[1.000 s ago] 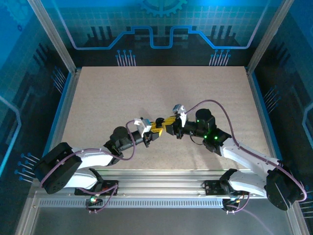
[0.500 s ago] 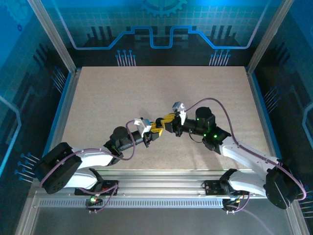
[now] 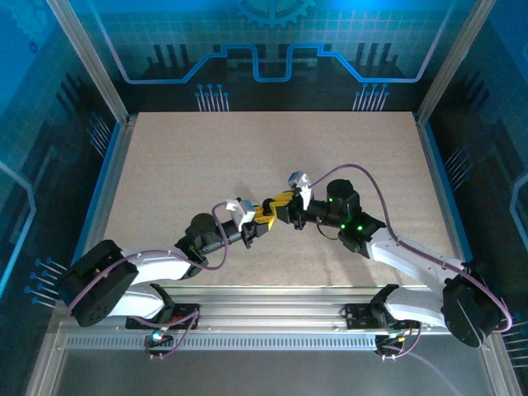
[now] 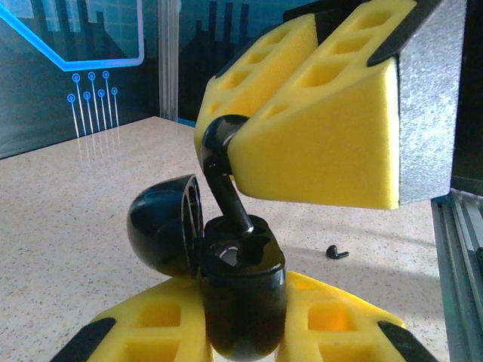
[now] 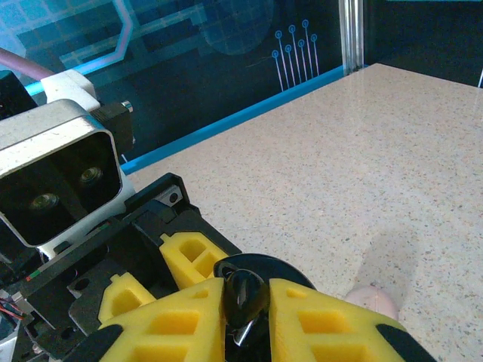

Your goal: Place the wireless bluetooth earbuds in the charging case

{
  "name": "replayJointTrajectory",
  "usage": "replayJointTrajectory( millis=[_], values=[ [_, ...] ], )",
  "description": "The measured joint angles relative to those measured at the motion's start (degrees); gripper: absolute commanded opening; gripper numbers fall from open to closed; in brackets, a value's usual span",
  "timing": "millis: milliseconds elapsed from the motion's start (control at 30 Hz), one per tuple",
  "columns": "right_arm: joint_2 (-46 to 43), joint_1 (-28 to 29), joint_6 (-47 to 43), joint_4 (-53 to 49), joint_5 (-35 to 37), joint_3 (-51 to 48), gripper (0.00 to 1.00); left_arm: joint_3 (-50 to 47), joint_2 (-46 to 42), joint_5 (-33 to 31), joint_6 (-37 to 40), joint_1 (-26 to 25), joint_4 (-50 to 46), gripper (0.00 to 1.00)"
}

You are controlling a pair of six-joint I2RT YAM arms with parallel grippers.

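Right hand (image 3: 282,204) above speckled beige table (image 3: 206,157); blue circuit-patterned walls (image 3: 264,45).

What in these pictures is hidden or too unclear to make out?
- Left wrist view: the earbud stem's tip is hidden inside the charging case; how far it is seated is unclear.
- Top external view: both are too small, buried between the left gripper and right gripper.
- Right wrist view: a pale lump is blurred and partly hidden by the right gripper.
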Motion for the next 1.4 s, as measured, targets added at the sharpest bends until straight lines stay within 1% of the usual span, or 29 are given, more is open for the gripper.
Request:
replayJointTrajectory(
  millis=[600, 867, 1100, 1267, 1400],
  values=[
    [1.38, 0.00, 0.66, 2.34, 0.04, -0.39, 0.20, 0.00, 0.00, -0.50, -0.85, -0.04, 1.53, 0.16],
    [-0.52, -0.02, 0.61, 1.81, 0.44, -0.33, 0.20, 0.00, 0.02, -1.44, -0.79, -0.04, 2.27, 0.16],
    [-0.72, -0.44, 0.37, -4.68, 0.42, 1.60, 0.20, -0.57, -1.36, -4.04, -0.50, -0.09, 1.16, 0.16],
    [-1.36, -2.08, 0.15, -10.71, 0.26, 2.43, 0.20, -1.49, -6.75, -5.95, 0.63, -0.09, -4.02, 0.16],
    [-1.81, -3.54, 0.17, -18.14, 0.68, 3.32, 0.20, -2.27, -11.72, -7.10, 1.86, -0.09, -9.11, 0.16]
  ],
)
